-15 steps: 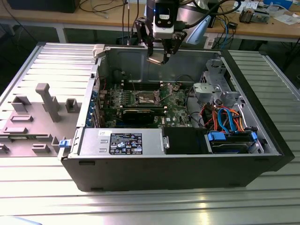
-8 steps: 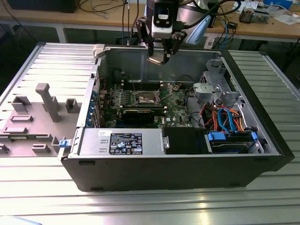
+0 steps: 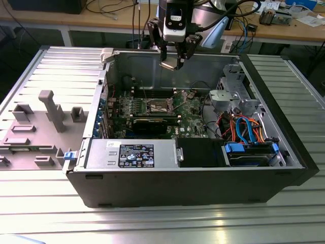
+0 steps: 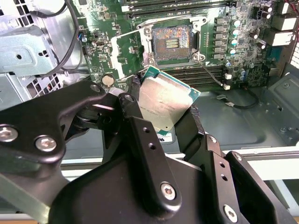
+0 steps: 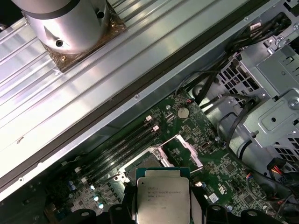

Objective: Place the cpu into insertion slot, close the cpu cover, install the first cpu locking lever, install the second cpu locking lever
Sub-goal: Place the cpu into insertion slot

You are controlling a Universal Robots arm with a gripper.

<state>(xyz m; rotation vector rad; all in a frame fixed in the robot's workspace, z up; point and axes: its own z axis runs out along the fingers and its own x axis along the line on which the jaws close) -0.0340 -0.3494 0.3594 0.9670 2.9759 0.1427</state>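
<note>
My gripper [image 3: 174,61] hangs above the open computer case, shut on the cpu [image 3: 171,64]. In both wrist views the cpu [image 4: 163,103] [image 5: 162,198] is a flat grey-silver square with a green edge, pinched by its sides between black fingers [image 4: 136,122]. It is in the air, well clear of the motherboard [image 4: 224,28]. The insertion slot [image 4: 172,43] [image 3: 160,105] lies bare below, its contact field exposed. The cpu cover [image 5: 183,150] [image 4: 127,52] stands swung up beside the slot. A thin wire locking lever [image 4: 211,73] stands raised next to the socket.
The case [image 3: 193,183] lies on its side on a ribbed metal table. Inside are a power supply [image 3: 133,153], a metal drive cage [image 3: 234,96] and orange and blue cables [image 3: 245,127]. Grey fixtures [image 3: 48,109] stand at the exterior view's left. Memory slots [image 5: 126,144] border the socket.
</note>
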